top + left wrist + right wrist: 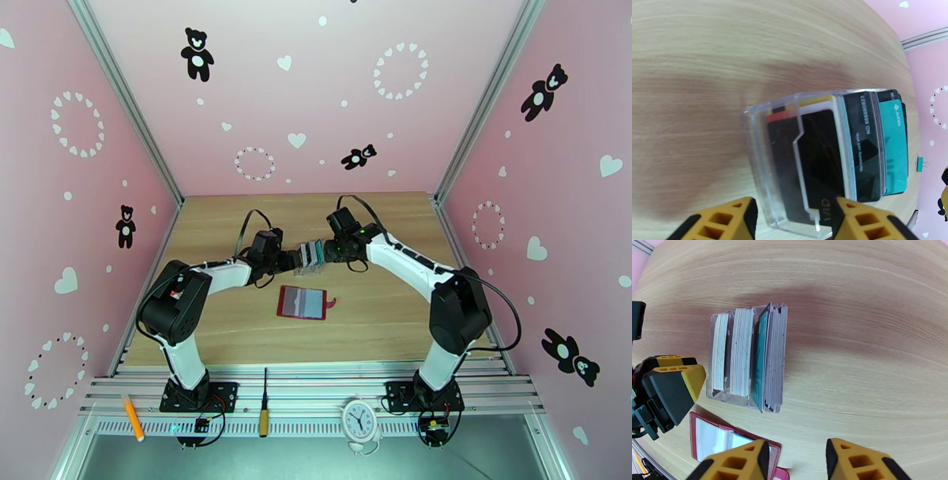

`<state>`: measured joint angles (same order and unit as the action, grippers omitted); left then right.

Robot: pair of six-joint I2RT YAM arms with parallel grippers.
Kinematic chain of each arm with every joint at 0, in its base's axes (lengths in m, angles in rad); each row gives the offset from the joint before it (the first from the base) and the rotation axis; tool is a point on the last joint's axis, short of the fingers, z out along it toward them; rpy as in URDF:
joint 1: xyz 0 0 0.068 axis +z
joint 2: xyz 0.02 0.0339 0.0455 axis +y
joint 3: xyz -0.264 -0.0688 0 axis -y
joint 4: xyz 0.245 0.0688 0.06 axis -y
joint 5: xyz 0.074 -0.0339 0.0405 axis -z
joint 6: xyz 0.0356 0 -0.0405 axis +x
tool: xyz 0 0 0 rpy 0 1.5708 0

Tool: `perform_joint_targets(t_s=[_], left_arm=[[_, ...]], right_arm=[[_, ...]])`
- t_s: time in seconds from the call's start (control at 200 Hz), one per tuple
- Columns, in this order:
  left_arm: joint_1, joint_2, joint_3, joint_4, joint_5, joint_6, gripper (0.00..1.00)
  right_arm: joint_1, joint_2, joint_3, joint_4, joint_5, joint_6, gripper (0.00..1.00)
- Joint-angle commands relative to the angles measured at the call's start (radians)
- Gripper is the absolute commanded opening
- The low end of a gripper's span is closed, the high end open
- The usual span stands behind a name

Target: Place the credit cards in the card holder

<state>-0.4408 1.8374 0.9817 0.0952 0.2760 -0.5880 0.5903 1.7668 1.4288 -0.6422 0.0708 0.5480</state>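
A clear slotted rack (310, 260) stands mid-table with the credit cards (314, 253) upright in it. In the left wrist view a black card (861, 146) and a teal card (894, 146) face me; from the right wrist they are edge-on (760, 358). My left gripper (794, 221) has the rack's near end between its yellow fingers (732, 219), which stand open. On the rack's other side my right gripper (796, 461) hangs open over bare wood, nothing between its fingers. The card holder (302, 302), dark red, lies open and flat nearer the arms, its grey pockets (721, 435) up.
Pink walls (95, 158) close in the table on three sides. A screwdriver (263, 410), an orange pen (133, 418) and a small clock (359, 418) lie on the metal rail at the front. A green binder clip (922, 164) sits at the table's right side.
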Motion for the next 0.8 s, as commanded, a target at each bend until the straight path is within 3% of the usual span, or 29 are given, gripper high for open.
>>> perform_joint_targets(t_s=[0.0, 0.18, 0.39, 0.796], left_arm=[[0.016, 0.017, 0.019, 0.005, 0.019, -0.009, 0.56], [0.018, 0.037, 0.033, -0.01, 0.024, -0.007, 0.56], [0.017, 0.053, 0.052, -0.039, 0.022, -0.002, 0.56], [0.018, 0.085, 0.072, -0.066, 0.034, -0.015, 0.53]], right_arm=[[-0.001, 0.038, 0.042, -0.021, -0.022, -0.008, 0.46], [-0.002, 0.074, 0.083, -0.029, -0.029, -0.016, 0.47], [-0.003, 0.121, 0.128, -0.04, -0.028, -0.023, 0.56], [-0.004, 0.178, 0.16, -0.032, -0.041, -0.021, 0.57]])
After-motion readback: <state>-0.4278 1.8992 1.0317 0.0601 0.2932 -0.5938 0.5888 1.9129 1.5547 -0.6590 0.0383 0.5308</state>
